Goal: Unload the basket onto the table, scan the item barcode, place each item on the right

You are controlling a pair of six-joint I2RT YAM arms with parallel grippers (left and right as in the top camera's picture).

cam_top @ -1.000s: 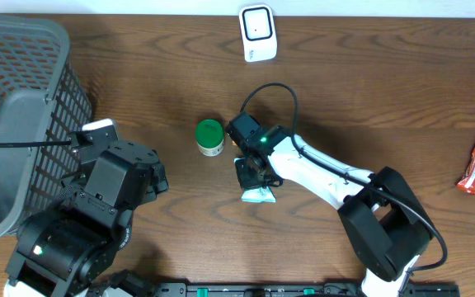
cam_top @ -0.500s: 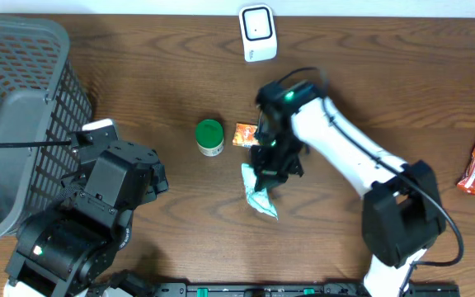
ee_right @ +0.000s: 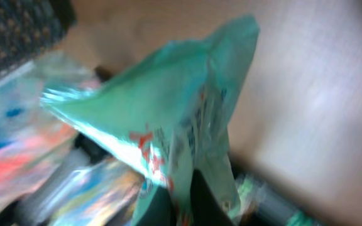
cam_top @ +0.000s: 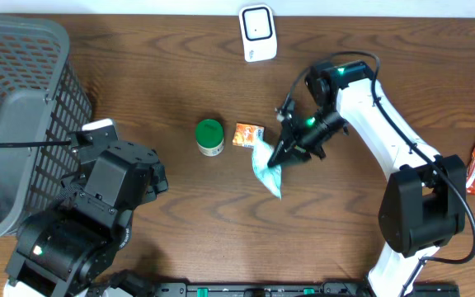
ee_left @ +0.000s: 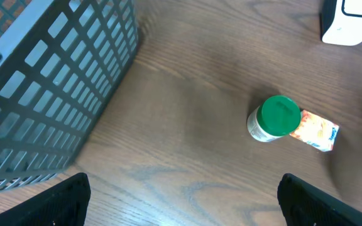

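Holding teal packet [cam_top: 267,175] by its top edge in my right claw [cam_top: 281,155], clenched; packet hangs, seemingly off surface, just beside orange packet [cam_top: 246,134]. Step in hand: carry to scanner [cam_top: 256,31]. Next move calls for turning barcode toward scanner face; barcode not spotted. My left claw [ee_left: 184,198] spread wide, empty.

The table [cam_top: 138,74] is brown wood with visible grain, faintly sheened. Upper left, the basket [cam_top: 23,74] is matt grey plastic lattice. The pouch [cam_top: 269,175] is crinkled glossy teal film (blurred up close). The scanner [cam_top: 257,31] is smooth white plastic.
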